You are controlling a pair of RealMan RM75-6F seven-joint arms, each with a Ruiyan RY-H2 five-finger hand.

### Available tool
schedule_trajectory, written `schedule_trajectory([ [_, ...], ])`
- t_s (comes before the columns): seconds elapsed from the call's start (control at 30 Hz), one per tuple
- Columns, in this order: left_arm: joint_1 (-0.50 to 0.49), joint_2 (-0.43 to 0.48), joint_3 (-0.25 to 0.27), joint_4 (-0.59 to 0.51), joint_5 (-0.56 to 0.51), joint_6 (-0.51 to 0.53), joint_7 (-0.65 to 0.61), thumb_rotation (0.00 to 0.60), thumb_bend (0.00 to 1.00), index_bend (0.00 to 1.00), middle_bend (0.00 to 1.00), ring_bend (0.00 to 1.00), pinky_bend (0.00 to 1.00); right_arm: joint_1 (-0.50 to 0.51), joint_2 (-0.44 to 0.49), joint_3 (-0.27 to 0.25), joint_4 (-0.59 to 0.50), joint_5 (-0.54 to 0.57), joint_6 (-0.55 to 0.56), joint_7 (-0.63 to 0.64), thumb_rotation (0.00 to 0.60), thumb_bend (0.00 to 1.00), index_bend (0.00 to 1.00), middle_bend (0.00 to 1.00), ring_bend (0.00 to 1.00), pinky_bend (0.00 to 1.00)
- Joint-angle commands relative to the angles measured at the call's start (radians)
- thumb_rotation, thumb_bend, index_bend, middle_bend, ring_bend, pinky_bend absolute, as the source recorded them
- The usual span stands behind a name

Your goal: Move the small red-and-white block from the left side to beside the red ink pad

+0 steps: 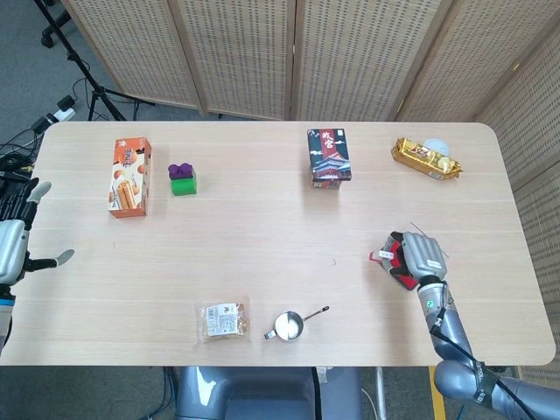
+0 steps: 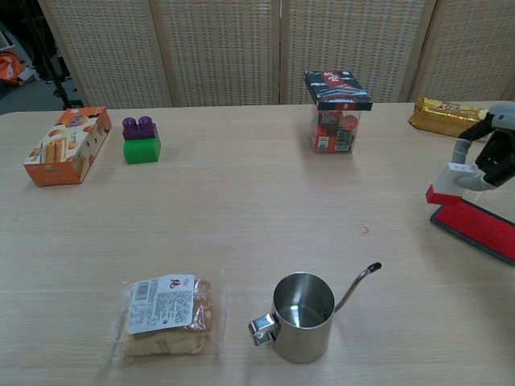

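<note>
From the head view, the right robot hand [image 1: 418,256] grips the small red-and-white block [image 1: 382,255] at the right side of the table [image 1: 262,236], at the left edge of the red ink pad [image 1: 395,266], which the fingers largely cover; the carry across is still under way, and what is left after that, as I judge it, is to set the block down on bare wood just beside the pad and let go. The left robot hand [image 1: 16,241] hangs off the far left edge, fingers spread, holding nothing. From the chest view, the block [image 2: 447,184] is a hard, squared piece, white on top with a red base, held up off the table and seemingly above the pad's near-left corner, though how high is hard to tell from this angle. The pad [image 2: 476,228] is a flat, matte red slab with a dark rim. Elsewhere sit a shiny steel pitcher [image 2: 303,316] with a thin spout, a crinkled clear snack bag [image 2: 165,316], an orange carton [image 2: 67,145] and a glossy gold packet [image 2: 449,118].
</note>
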Motion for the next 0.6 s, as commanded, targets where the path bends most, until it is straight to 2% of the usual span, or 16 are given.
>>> schedule_trajectory([
  [0.03,0.001,0.001,0.000,0.000,0.001,0.000,-0.003,0.600,0.05,0.00,0.00,0.00,0.00,0.035,-0.023,-0.010,-0.018,0.011,0.018,-0.062,0.600,0.67,0.58,0.88,0.92,1.00],
  [0.33,0.003,0.006,-0.001,0.006,-0.002,-0.003,-0.015,0.600,0.05,0.00,0.00,0.00,0.00,0.091,-0.136,-0.051,0.040,0.053,0.003,-0.140,0.600,0.67,0.58,0.88,0.92,1.00],
  [0.6,0.002,0.008,-0.002,0.010,-0.006,-0.008,-0.021,0.600,0.05,0.00,0.00,0.00,0.00,0.101,-0.178,-0.059,0.091,0.060,-0.011,-0.126,0.600,0.69,0.58,0.88,0.92,1.00],
])
